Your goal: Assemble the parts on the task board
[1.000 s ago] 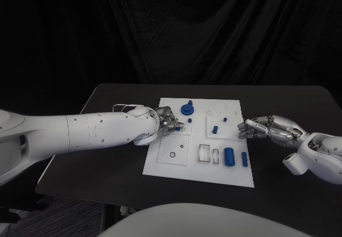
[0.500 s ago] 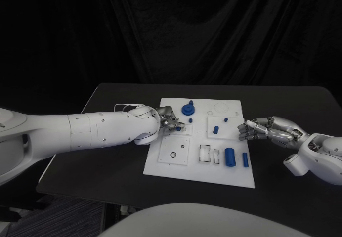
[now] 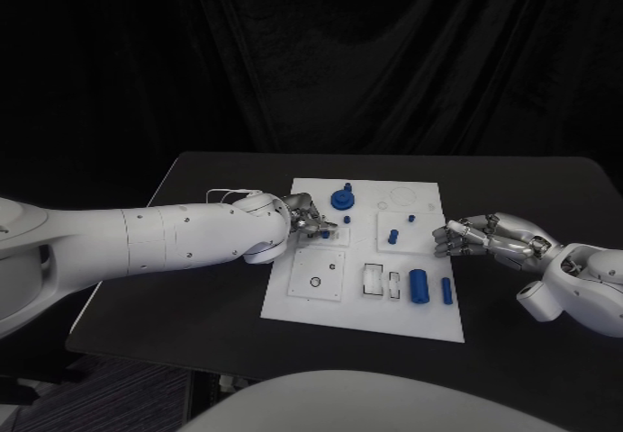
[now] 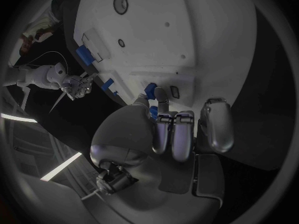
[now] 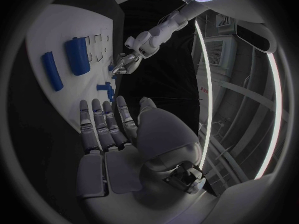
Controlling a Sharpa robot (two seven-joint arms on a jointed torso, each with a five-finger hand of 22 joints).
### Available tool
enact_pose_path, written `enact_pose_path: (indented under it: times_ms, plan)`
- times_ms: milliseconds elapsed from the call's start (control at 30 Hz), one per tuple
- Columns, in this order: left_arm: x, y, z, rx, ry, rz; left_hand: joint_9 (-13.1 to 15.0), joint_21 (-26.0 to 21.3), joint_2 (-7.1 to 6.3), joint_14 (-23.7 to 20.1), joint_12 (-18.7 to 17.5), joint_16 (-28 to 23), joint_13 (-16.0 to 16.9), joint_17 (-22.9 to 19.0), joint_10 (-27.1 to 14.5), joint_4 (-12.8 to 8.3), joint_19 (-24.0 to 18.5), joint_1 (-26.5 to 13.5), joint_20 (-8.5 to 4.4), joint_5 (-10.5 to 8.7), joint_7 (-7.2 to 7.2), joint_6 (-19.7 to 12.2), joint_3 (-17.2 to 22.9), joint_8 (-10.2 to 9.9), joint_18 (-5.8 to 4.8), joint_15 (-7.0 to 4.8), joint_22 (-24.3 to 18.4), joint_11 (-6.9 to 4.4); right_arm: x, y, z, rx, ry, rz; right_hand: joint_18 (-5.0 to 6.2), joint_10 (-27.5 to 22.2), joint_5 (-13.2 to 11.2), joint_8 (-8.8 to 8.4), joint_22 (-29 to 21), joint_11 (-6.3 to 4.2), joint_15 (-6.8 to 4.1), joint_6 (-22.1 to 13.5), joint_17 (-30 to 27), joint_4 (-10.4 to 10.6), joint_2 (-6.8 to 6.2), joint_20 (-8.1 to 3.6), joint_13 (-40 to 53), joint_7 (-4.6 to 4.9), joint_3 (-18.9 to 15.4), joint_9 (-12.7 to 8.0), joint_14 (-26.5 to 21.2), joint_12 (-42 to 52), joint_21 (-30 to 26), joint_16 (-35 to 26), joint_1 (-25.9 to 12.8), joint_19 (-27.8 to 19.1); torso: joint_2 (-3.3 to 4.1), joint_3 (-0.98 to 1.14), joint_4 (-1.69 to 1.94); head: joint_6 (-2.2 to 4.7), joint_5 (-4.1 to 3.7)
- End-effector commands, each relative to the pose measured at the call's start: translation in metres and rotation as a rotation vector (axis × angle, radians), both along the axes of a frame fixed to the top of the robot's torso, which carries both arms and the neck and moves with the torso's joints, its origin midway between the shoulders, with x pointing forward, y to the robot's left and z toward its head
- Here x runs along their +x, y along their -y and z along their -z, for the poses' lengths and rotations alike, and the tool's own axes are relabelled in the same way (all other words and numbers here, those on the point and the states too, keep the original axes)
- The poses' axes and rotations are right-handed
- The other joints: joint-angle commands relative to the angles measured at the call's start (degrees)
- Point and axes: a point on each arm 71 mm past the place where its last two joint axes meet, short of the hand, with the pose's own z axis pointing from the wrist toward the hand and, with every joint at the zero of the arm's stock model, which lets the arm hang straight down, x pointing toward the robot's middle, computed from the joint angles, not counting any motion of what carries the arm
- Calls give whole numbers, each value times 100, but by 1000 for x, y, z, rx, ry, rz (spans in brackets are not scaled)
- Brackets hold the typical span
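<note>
The white task board [image 3: 311, 301] lies mid-table. My left hand [image 3: 304, 221] hovers over its left middle with fingers curled; in the left wrist view a small blue part [image 4: 150, 89] shows at the fingertips [image 4: 160, 95], pinched against the thumb. My right hand [image 3: 473, 236] hangs at the board's right edge, its fingers [image 5: 99, 124] apart and holding nothing. On the board are a blue knob [image 3: 343, 197], a small peg [image 3: 392, 237], a thick blue cylinder [image 3: 418, 284] and a thin blue bar [image 3: 446, 289].
Bare black table [image 3: 208, 180] surrounds the board, with its edges near on the left and front. Two more tiny blue pegs [image 3: 410, 217] stand near the board's middle. Rectangular slots [image 3: 373, 280] and a round hole [image 3: 313, 282] sit in the board's near half.
</note>
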Motion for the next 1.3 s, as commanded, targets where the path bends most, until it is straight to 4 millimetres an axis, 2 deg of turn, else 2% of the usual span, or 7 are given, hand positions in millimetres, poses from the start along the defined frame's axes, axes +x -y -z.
enact_pose_path:
  times_ms: [33,467,633,700,867,1100,1300]
  plan:
    - [-1,-4,3,16,-9,-16,37,-17,24,616,16,15,1497,1509,570,5,32,-154,21,59,15,-74,-120,56,-9,-19,979,13,-2,0,2,-9,-21,-9,71,0,-28,22,-6,-28,-16,-10,-1,10,23,-15,-2,522,1,7,-41,27,7,23,-21,-14,-3,-2,-6,-1,8]
    - [0,-3,-2,-39,62,11,262,33,218,616,16,15,1497,1509,570,19,74,-831,25,-55,14,-216,-917,346,-23,-17,1013,13,-2,1,2,-10,-19,-6,72,2,-32,26,-7,-28,-17,-8,-1,9,14,-15,-2,523,-11,8,-41,30,8,28,-38,-13,-8,0,0,-1,-25]
    - [-1,-4,-7,-76,119,17,284,96,321,616,16,15,1497,1509,570,12,100,-891,19,-40,8,-222,-1002,376,-37,-21,1033,7,-2,1,2,-9,-18,-4,72,2,-33,28,-8,-28,-17,-7,-1,9,12,-15,-2,524,-15,9,-41,31,9,31,-47,-12,-9,-4,-8,-1,-38]
    - [-1,-5,-10,-90,142,16,293,133,373,616,16,15,1497,1509,570,2,117,-842,18,-5,3,-215,-1010,396,-45,-24,1044,3,-2,2,1,-9,-15,-2,73,1,-34,29,-9,-28,-17,-7,-1,10,11,-15,-3,524,-18,9,-42,31,9,32,-52,-12,-6,-4,-9,-1,-40]
    - [0,-12,-29,-109,185,15,322,256,432,616,16,15,1497,1509,570,-26,172,-389,1,424,-27,-193,-1085,479,-68,-44,1078,-22,-1,3,0,1,8,10,73,-4,-40,32,-14,-20,-15,-18,-1,13,2,-14,-5,518,-51,8,-41,33,12,45,-111,-12,-6,-5,-10,-1,-60]
    - [15,-23,-75,-56,180,31,309,341,455,616,16,15,1497,1509,570,-88,199,19,-13,647,-53,-163,-1049,508,-86,-59,1102,-43,-1,3,-4,26,58,28,104,17,-12,62,-16,-15,-37,-27,8,4,-31,-17,-7,458,-155,9,91,69,77,139,-258,99,1,-2,-7,-1,-79]
    - [29,-32,-98,43,102,37,225,377,452,616,16,15,1497,1509,570,-145,205,317,-20,664,-63,-117,-985,446,-94,-65,1112,-51,0,2,-7,43,89,36,136,48,12,80,-10,-18,-60,-25,3,-1,-64,-21,-8,417,-194,5,173,100,151,174,-278,248,-2,-2,-13,-1,-70]
